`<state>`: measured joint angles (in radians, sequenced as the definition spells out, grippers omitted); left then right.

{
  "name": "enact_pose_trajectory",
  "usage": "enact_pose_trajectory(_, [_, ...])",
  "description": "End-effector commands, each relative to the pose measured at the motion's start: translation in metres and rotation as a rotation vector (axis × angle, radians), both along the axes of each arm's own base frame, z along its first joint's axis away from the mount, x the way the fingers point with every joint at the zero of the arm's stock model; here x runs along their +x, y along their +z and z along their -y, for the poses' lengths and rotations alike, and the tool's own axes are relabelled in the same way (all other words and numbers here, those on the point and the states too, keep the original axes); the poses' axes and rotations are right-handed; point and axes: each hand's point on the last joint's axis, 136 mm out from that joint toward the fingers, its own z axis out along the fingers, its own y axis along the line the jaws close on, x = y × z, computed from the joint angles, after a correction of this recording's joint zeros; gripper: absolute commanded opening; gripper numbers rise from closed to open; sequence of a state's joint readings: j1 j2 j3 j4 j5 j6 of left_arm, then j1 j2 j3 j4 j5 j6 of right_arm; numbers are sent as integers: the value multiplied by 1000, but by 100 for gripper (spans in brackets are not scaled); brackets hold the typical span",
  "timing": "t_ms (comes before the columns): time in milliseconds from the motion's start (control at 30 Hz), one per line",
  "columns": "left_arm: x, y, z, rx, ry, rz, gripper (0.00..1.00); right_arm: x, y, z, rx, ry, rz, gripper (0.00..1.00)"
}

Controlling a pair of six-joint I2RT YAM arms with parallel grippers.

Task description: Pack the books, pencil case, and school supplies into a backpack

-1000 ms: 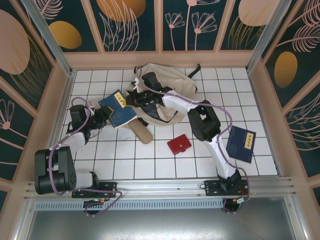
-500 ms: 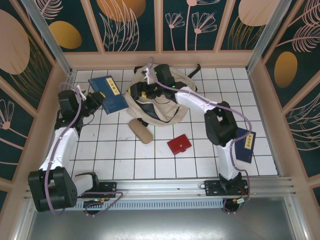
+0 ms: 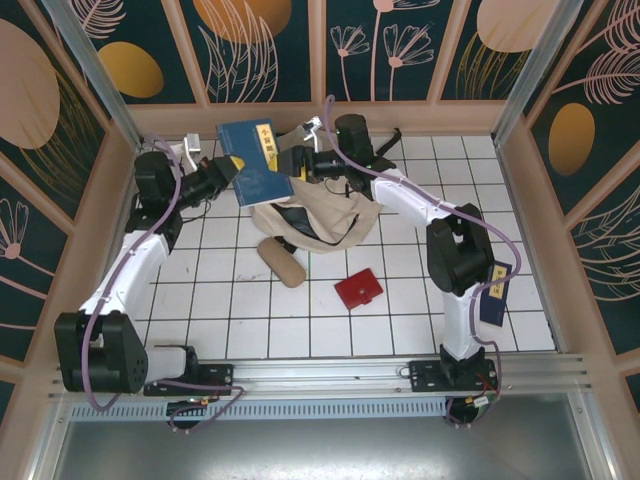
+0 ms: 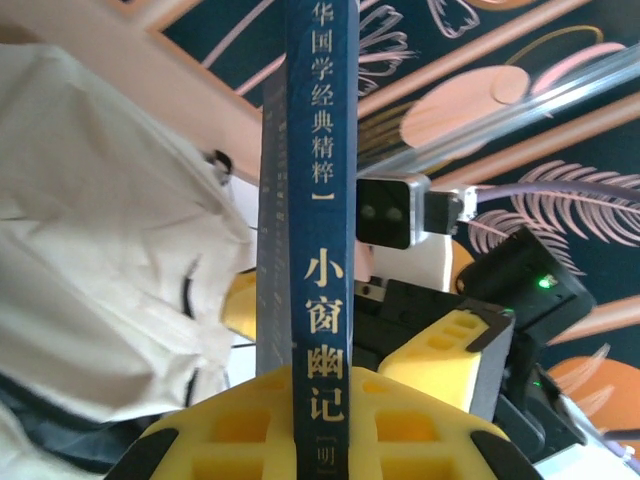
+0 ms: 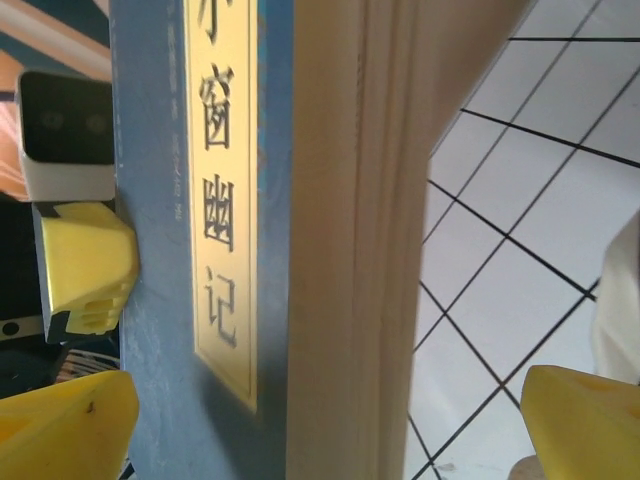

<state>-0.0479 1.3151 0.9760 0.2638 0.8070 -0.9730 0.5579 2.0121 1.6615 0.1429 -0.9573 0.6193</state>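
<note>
My left gripper [image 3: 232, 168] is shut on a navy-blue book [image 3: 256, 160] and holds it in the air over the back left edge of the cream backpack [image 3: 322, 212]. In the left wrist view the book's spine [image 4: 320, 250] stands upright between the yellow fingers [image 4: 230, 430]. My right gripper [image 3: 298, 160] is open right beside the book; its view has the labelled cover [image 5: 225, 200] between widely spread fingertips [image 5: 585, 420]. The tan pencil case [image 3: 282, 262] and the red square case [image 3: 358, 290] lie on the tiles. Another book [image 3: 492, 295] lies at the right, partly behind the right arm.
The backpack [image 4: 90, 250] lies slumped at the back middle with its opening facing the front. The wooden back wall [image 3: 320, 118] stands close behind both grippers. White tiled floor [image 3: 230, 320] lies in front of the pencil case and red case.
My left gripper has lifted the book up and toward the back wall. The right gripper has opened and moved up and back, still beside the book.
</note>
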Motion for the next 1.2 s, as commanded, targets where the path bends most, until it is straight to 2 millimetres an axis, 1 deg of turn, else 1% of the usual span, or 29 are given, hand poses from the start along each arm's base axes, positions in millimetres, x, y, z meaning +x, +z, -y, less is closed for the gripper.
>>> enact_pose_trajectory(0, [-6, 47, 16, -80, -105, 140, 0, -9, 33, -1, 97, 82, 48, 99])
enact_pose_trajectory(33, [-6, 51, 18, -94, -121, 150, 0, -14, 39, -1, 123, 106, 38, 99])
enact_pose_trajectory(100, [-4, 51, 19, -105, -127, 149, 0, -12, 54, 12, 184, 128, 30, 99])
enact_pose_trajectory(133, [-3, 50, 20, -105, -133, 147, 0, -15, 65, 16, 217, 142, 45, 98])
enact_pose_trajectory(167, [-2, 48, 20, -107, -133, 139, 0, -17, 71, 18, 229, 151, 46, 98])
enact_pose_trajectory(233, [0, 45, 21, -113, -140, 135, 0, -16, 78, 20, 233, 158, 39, 94])
enact_pose_trajectory(300, [2, 42, 20, -111, -136, 129, 0, -11, 79, 23, 232, 133, 23, 89])
enact_pose_trajectory(367, [3, 39, 20, -109, -131, 122, 0, -5, 78, 27, 228, 97, -2, 79])
enact_pose_trajectory(400, [4, 38, 20, -110, -127, 119, 0, -2, 78, 29, 228, 80, -12, 71])
enact_pose_trajectory(500, [6, 33, 19, -116, -114, 100, 0, 7, 75, 29, 216, 22, -49, 42])
enact_pose_trajectory(567, [6, 34, 19, -129, -113, 100, 0, 11, 75, 28, 210, -6, -64, 23])
enact_pose_trajectory(633, [6, 35, 21, -154, -106, 102, 5, 14, 76, 25, 211, -34, -73, 10])
enact_pose_trajectory(667, [7, 36, 22, -167, -108, 97, 8, 16, 78, 25, 214, -49, -78, 5])
enact_pose_trajectory(700, [10, 33, 23, -180, -103, 82, 15, 18, 80, 25, 223, -69, -84, 2])
enact_pose_trajectory(733, [12, 35, 23, -195, -97, 81, 18, 20, 83, 26, 238, -85, -89, 0])
enact_pose_trajectory(767, [13, 29, 22, -211, -85, 66, 19, 21, 84, 28, 255, -105, -93, 0])
enact_pose_trajectory(800, [13, 28, 19, -230, -68, 65, 25, 24, 87, 32, 278, -135, -103, 0])
enact_pose_trajectory(833, [13, 29, 18, -244, -56, 66, 33, 26, 90, 34, 298, -159, -112, 0])
enact_pose_trajectory(933, [10, 30, 17, -272, -18, 73, 40, 35, 88, 42, 339, -227, -169, 0])
enact_pose_trajectory(1033, [4, 25, 21, -288, -3, 67, 41, 41, 85, 47, 375, -270, -226, 0])
enact_pose_trajectory(1167, [0, 18, 20, -325, 63, 67, 41, 46, 81, 51, 428, -314, -290, 0])
